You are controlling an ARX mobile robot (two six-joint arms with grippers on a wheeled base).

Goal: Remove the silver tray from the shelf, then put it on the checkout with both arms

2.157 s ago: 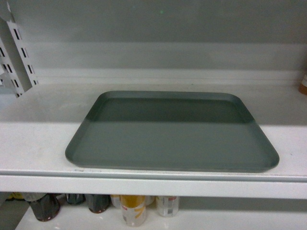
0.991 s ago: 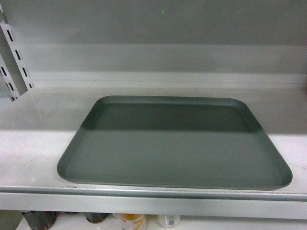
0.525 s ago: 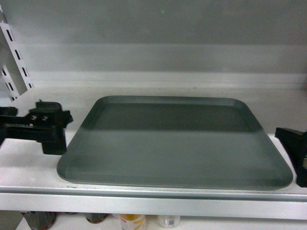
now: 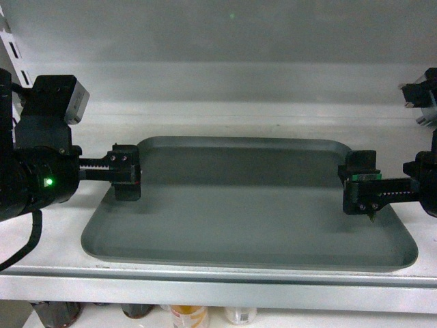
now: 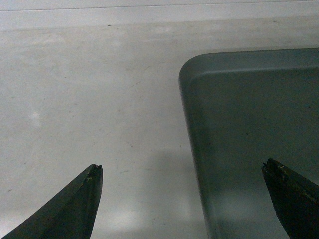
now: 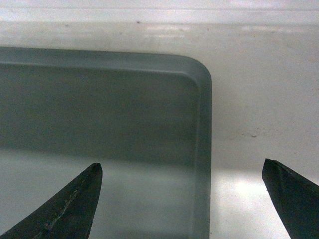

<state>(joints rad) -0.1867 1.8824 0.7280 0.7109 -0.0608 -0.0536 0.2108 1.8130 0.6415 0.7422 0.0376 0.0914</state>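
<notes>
The silver tray (image 4: 246, 212) lies flat on the white shelf (image 4: 41, 222), near its front lip. My left gripper (image 4: 109, 181) is open and straddles the tray's left rim (image 5: 192, 149). One of its fingers (image 5: 286, 194) is over the tray; the other finger (image 5: 75, 199) is over bare shelf. My right gripper (image 4: 388, 195) is open too and straddles the tray's right rim (image 6: 202, 149) near the far corner. Neither gripper visibly touches the tray. The checkout is out of view.
The shelf's grey back wall (image 4: 225, 75) rises close behind the tray. A slotted white upright (image 4: 17, 75) stands at the far left. Bottles (image 4: 188, 316) stand on a lower shelf under the front lip. The left arm's body with its green light (image 4: 48, 182) fills the left side.
Both arms have come in from the sides and lowered. The left gripper has moved right onto the tray's left rim, and the right gripper has moved left onto its right rim. The tray has not moved.
</notes>
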